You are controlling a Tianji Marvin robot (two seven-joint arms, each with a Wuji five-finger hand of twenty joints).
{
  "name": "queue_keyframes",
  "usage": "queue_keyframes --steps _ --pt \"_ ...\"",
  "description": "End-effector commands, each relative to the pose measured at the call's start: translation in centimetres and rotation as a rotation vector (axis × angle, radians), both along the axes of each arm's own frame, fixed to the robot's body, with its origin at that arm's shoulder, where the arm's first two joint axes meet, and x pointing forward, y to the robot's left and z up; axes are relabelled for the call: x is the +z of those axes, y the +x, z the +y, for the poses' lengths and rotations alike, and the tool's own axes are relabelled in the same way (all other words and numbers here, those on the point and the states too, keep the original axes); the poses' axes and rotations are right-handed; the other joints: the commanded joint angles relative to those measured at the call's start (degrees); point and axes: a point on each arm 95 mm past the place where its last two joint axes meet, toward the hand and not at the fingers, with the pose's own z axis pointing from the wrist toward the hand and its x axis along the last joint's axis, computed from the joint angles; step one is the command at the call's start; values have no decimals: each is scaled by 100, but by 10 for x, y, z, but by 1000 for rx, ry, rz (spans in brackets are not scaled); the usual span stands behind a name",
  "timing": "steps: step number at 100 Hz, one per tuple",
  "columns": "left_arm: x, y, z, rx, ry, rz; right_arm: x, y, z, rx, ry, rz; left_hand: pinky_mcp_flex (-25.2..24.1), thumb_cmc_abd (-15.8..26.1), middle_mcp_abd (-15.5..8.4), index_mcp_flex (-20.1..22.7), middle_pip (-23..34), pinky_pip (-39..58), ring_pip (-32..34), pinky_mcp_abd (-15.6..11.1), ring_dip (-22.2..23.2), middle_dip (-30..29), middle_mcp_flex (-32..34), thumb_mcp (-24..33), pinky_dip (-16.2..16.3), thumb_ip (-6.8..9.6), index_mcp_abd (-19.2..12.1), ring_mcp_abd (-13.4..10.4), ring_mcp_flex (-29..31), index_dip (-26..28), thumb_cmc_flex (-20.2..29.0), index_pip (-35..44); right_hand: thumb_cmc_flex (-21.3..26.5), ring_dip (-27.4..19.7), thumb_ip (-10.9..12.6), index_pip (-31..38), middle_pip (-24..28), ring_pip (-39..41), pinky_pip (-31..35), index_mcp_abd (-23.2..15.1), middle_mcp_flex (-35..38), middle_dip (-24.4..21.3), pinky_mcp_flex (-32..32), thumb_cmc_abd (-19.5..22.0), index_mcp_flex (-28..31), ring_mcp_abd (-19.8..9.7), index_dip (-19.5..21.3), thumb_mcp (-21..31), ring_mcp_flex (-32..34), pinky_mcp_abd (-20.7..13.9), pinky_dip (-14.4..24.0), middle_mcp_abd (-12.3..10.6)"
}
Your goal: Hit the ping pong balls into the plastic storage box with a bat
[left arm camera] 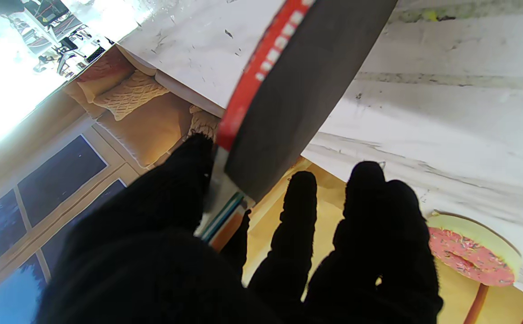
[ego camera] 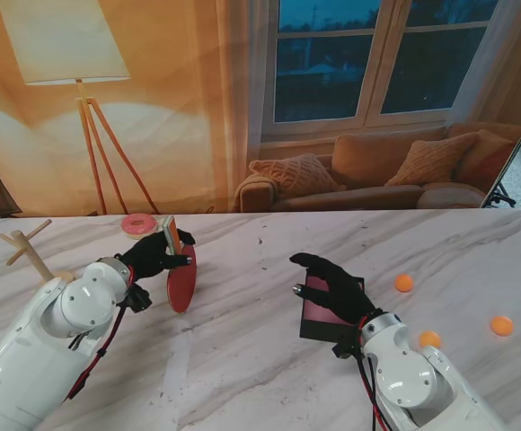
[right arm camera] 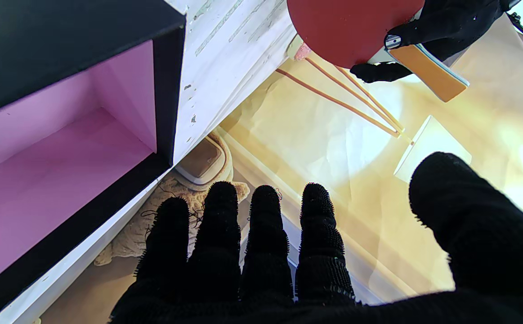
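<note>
The left hand, at centre-left of the stand view, is part open and holds the handle of the bat at the thumb; its wrist view shows the other fingers spread, not wrapped about the grip. The bat hangs blade-down, long axis near vertical, red face oblique to the camera, its tip at or just above the table; contact cannot be told.

The right hand, right of centre, is spread flat with nothing in it, its fingers hovering over the box. Whether it touches the box rim is unclear. The box, black outside and pink inside, sits lower centre-right, beneath the right hand.

Three orange balls lie to the right of the box: one near its upper right, one beside the right forearm, one towards the right edge.

So the balls lie on the far side of the box from the bat. The right hand is much nearer to them, but the bat is in the left. Likely the bat must cross over or round the box, get beyond a ball, then strike it leftward towards the box.
</note>
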Motion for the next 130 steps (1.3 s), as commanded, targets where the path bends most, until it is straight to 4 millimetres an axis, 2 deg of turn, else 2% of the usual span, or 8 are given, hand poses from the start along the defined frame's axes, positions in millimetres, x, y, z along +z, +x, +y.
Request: queue_keyframes --steps 1,36,60,74,83,100,126,130 --pt "-17 -5 0 -4 15 56 -2 -2 2 9 -3 18 96 116 26 448 13 209 208 -44 105 -80 225 105 66 199 175 323 181 -348 -117 -165 -14 39 186 75 20 54 37 -10 -236 28 -49 65 90 6 41 -179 -180 -109 93 -56" --pt "-26 -5 -3 8 15 71 -2 -2 2 11 -1 23 831 30 -100 427 -592 404 480 185 158 -530 -744 413 155 255 124 477 383 -496 -112 -390 -9 43 190 71 14 50 35 -12 -228 38 -41 77 95 4 39 -195 -179 -95 106 -53" --pt "-33 -5 -6 51 -15 60 -2 -2 2 13 0 29 1220 23 -47 391 -457 654 532 161 -17 -716 -499 1100 -32 356 364 529 678 -1 -35 520 -10 45 191 67 12 49 33 -15 -226 44 -33 90 97 6 38 -211 -180 -100 113 -38" --pt "-35 -5 -9 73 -44 60 -2 -2 2 14 1 32 2007 -242 -43 268 -315 1236 762 -19 -70 -758 -448 1223 92 134 443 587 970 523 399 1174 -8 45 193 66 11 47 31 -13 -224 46 -32 94 101 8 37 -215 -179 -98 116 -37" --pt "-35 -5 -10 75 -46 71 -2 -2 2 14 1 33 2411 -310 -79 159 -290 1569 854 -122 -101 -772 -472 1245 121 106 382 480 1096 717 396 1397 -6 46 192 67 8 49 31 -12 -219 46 -30 94 107 8 37 -221 -175 -89 118 -32" --pt "-35 -7 -13 98 -91 95 -2 -3 2 15 4 40 2178 -287 -68 103 -211 1176 703 64 -232 -728 -545 1268 -128 62 456 501 928 912 943 1692 -2 45 192 60 3 43 31 -18 -217 48 -25 106 105 15 34 -235 -177 -90 122 -33" --pt "-37 -8 -17 144 -186 83 -2 -3 3 15 6 44 2092 -463 94 257 183 1058 850 2 -132 -482 -184 1145 -162 -108 680 577 1068 908 1345 1981 -2 48 194 46 22 45 28 11 -185 64 -24 123 76 9 30 -266 -172 -92 127 -12" --pt "-37 -8 -17 152 -199 78 -2 -3 3 15 7 44 2180 -532 132 235 280 1102 925 -52 -81 -124 -142 1114 -190 -153 720 549 1134 881 1353 2113 -3 49 195 46 26 45 27 10 -184 67 -27 129 73 5 31 -268 -172 -92 128 -12"
